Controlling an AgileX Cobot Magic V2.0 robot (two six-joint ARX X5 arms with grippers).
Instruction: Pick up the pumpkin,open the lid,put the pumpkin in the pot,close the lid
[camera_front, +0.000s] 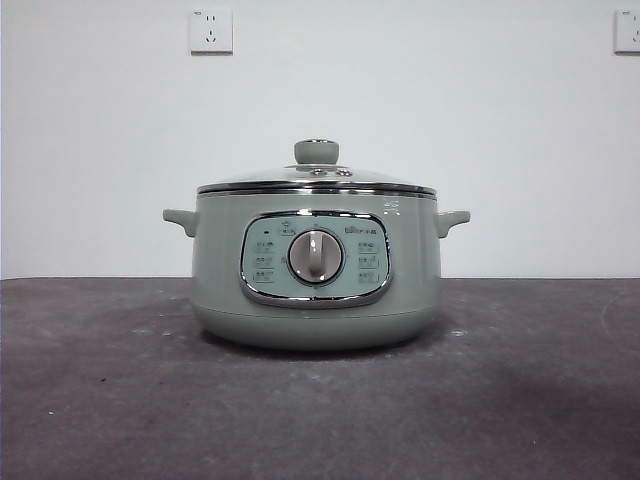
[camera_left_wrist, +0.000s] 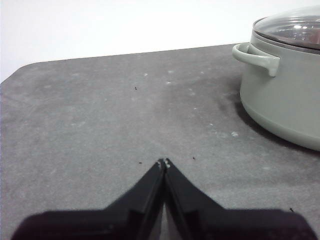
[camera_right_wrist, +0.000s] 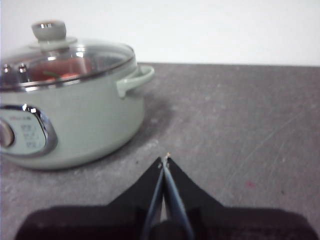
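low front view faces the pot (camera_front: 316, 270); wrist views flank it.

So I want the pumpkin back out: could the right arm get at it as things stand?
Probably not directly. The pumpkin sits inside the pot under the closed lid; the right gripper, jaws shut, must lift the lid first.

Plain white wall (camera_front: 420, 100), two white power sockets (camera_front: 211, 30), dark grey speckled tabletop (camera_front: 100, 400)
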